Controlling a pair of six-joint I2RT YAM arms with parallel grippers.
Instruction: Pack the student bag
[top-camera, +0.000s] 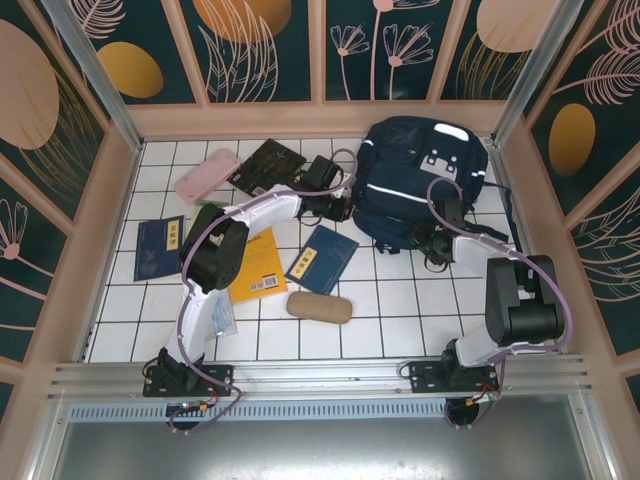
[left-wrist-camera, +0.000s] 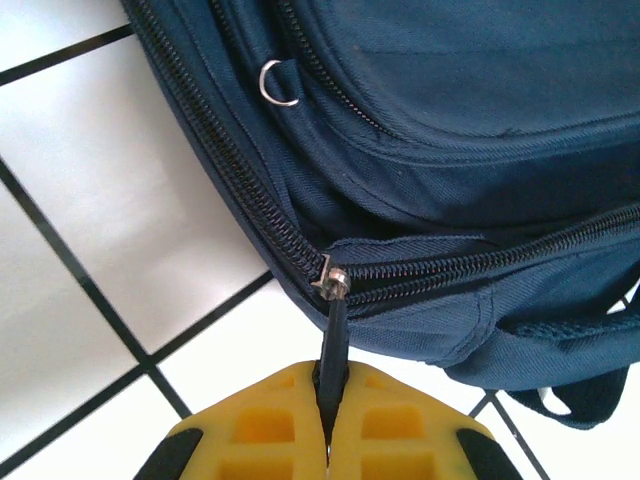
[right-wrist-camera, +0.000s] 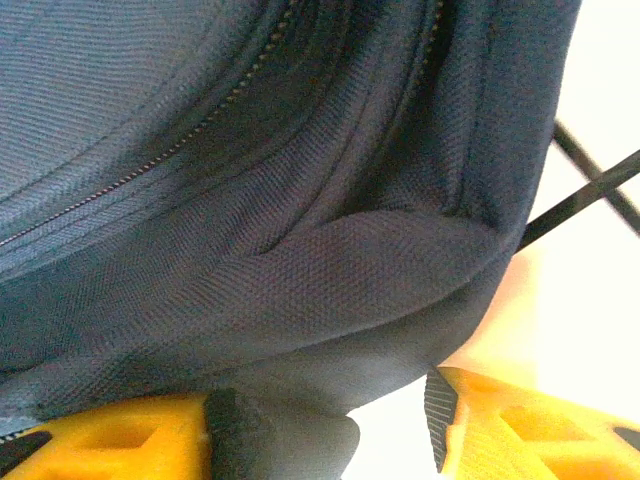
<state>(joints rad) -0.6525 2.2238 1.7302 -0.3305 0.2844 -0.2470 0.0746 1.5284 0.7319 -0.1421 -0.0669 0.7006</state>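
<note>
Left gripper (left-wrist-camera: 327, 405) pinched tight on zip pull (left-wrist-camera: 332, 325) at corner of bag (left-wrist-camera: 480, 150). Right gripper (right-wrist-camera: 330, 425) fingers apart, bag cloth between them.

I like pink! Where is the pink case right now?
In the top view, the pink case lies on the far left of the tiled table, just left of the black patterned book and beyond a small blue booklet.

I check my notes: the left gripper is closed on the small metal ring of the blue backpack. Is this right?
Not quite. The left gripper is closed on the black zipper pull of the blue backpack, not the metal ring; the left wrist view shows it.
</note>
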